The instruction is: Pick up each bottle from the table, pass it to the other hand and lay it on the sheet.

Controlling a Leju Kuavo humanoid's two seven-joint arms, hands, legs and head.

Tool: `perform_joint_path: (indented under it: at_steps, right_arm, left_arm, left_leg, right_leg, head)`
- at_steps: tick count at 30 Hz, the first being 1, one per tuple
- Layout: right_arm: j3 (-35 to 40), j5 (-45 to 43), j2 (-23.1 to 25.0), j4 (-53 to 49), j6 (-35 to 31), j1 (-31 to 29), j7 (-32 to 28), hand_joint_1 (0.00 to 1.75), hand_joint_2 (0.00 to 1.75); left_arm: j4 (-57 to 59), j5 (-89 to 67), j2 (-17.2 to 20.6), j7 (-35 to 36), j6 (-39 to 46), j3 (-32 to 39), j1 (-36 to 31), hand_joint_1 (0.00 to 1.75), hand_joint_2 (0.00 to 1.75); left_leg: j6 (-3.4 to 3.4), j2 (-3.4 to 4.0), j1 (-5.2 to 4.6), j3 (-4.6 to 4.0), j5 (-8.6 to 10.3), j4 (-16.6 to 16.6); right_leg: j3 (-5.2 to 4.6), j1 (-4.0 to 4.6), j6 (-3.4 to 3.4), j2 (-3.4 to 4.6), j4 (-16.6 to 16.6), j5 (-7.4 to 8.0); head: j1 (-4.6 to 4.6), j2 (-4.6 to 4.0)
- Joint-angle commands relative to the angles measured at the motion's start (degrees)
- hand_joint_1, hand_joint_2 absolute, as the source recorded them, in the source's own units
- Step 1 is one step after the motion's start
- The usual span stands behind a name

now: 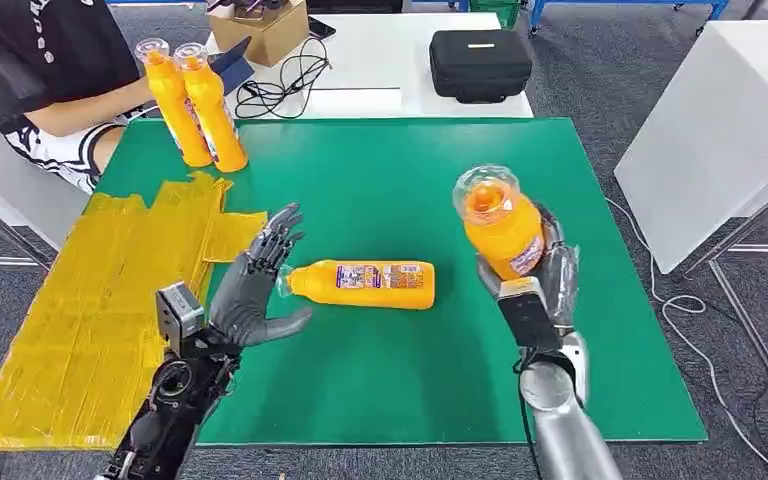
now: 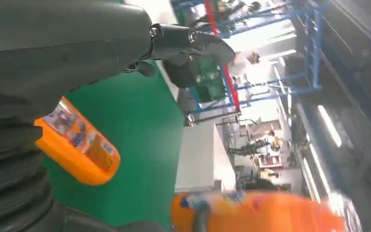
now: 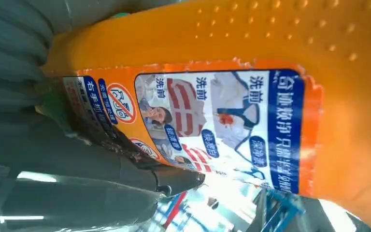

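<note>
My right hand (image 1: pixel 540 285) grips an orange bottle (image 1: pixel 500 220) with a clear cap, lifted above the green mat (image 1: pixel 420 380) and tilted toward me; up close its printed label (image 3: pixel 222 121) shows against my fingers (image 3: pixel 101 169). A second orange bottle (image 1: pixel 365 284) lies on its side in the middle of the mat, cap toward my left hand (image 1: pixel 255 290). That hand is empty with fingers spread, just left of the lying bottle's cap. In the left wrist view the lying bottle (image 2: pixel 77 145) and the lifted bottle (image 2: pixel 261 212) both appear. The yellow sheet (image 1: pixel 90 300) covers the mat's left side.
Two more orange bottles (image 1: pixel 195 100) stand at the mat's far left corner, beside a seated person (image 1: pixel 50 80). Behind the mat a white table carries a black case (image 1: pixel 480 62), a cardboard box (image 1: pixel 260 30) and cables. Another white table (image 1: pixel 720 130) stands to the right.
</note>
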Motion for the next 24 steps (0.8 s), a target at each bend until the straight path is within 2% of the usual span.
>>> perform_joint_path:
  at_steps: [1, 10, 17, 22, 24]
  right_arm:
    - [3.3, 1.7, 0.8, 1.9, 1.4, -1.6, 0.7, 1.75, 1.75]
    - [7.6, 8.8, 3.5, 3.6, 2.6, -1.2, 4.3, 1.75, 1.75]
    - [14.7, 10.3, 5.0, 9.0, 5.2, -3.4, 3.6, 1.75, 1.75]
    - [15.2, 10.3, 5.1, 9.4, 5.3, -3.6, 3.6, 1.75, 1.75]
    - [17.9, 10.2, 5.4, 10.0, 6.2, -4.2, 3.7, 1.75, 1.75]
  left_arm:
    - [-2.7, -0.1, 1.9, -0.5, -0.4, -5.2, -0.3, 0.00, 1.75]
    - [-3.9, -1.0, -0.2, 0.1, -1.9, -9.6, -1.7, 0.00, 1.75]
    - [-3.3, -0.4, 0.6, 0.4, -0.9, -10.2, -1.2, 0.00, 1.75]
    - [-3.4, -0.4, 0.7, 0.4, -0.8, -10.2, -1.1, 0.00, 1.75]
    - [-3.1, 0.1, 1.0, 0.7, 0.0, -9.9, -1.0, 0.00, 1.75]
  left_leg:
    - [-0.03, 0.06, 0.00, 0.08, -0.04, 0.0]
    - [-0.05, -0.03, 0.02, 0.14, -0.08, 0.0]
    - [-0.08, 0.17, 0.03, 0.20, -0.07, 0.0]
    - [-0.06, 0.14, 0.04, 0.18, -0.07, 0.0]
    - [-0.03, 0.11, 0.01, 0.10, -0.03, 0.0]
  right_leg:
    - [0.08, 0.00, 0.05, -0.01, 0.0, -0.02]
    - [0.19, 0.01, 0.07, -0.12, 0.0, -0.08]
    - [0.17, 0.02, 0.05, 0.05, 0.0, -0.03]
    - [0.17, 0.05, 0.08, 0.01, 0.0, -0.04]
    - [0.08, 0.03, 0.06, 0.04, 0.0, -0.01]
  head:
    - [0.00, 0.00]
    - [0.02, 0.00]
    - [0.00, 0.00]
    - [0.00, 0.00]
    - [0.02, 0.00]
